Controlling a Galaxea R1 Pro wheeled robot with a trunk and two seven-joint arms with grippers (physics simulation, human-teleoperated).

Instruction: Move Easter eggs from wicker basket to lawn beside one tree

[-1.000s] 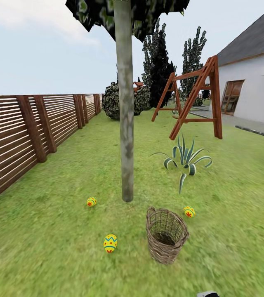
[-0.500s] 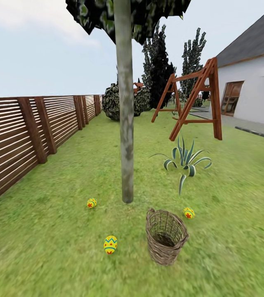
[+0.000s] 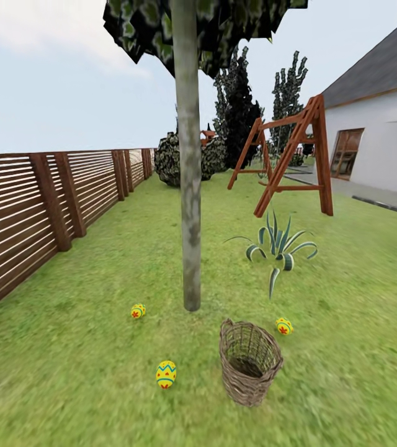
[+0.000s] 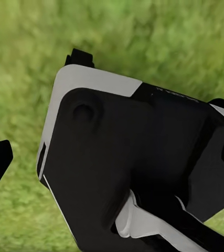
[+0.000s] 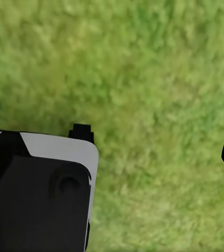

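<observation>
Looked from head height forward and slightly down across the lawn (image 3: 99, 261) toward a tree (image 3: 190, 186), fence (image 3: 31, 205) and house (image 3: 378, 136), from some way off. Pointed from both wrists straight down at grass, close up, past black-and-white robot casing (image 4: 117, 173); shared grass alone.

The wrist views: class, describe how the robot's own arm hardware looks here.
The left wrist view shows a glossy black rounded casing with white panels and a small round dimple; the right wrist view shows a similar black-and-white casing. A black tip juts at each picture's edge, over the lawn.
</observation>
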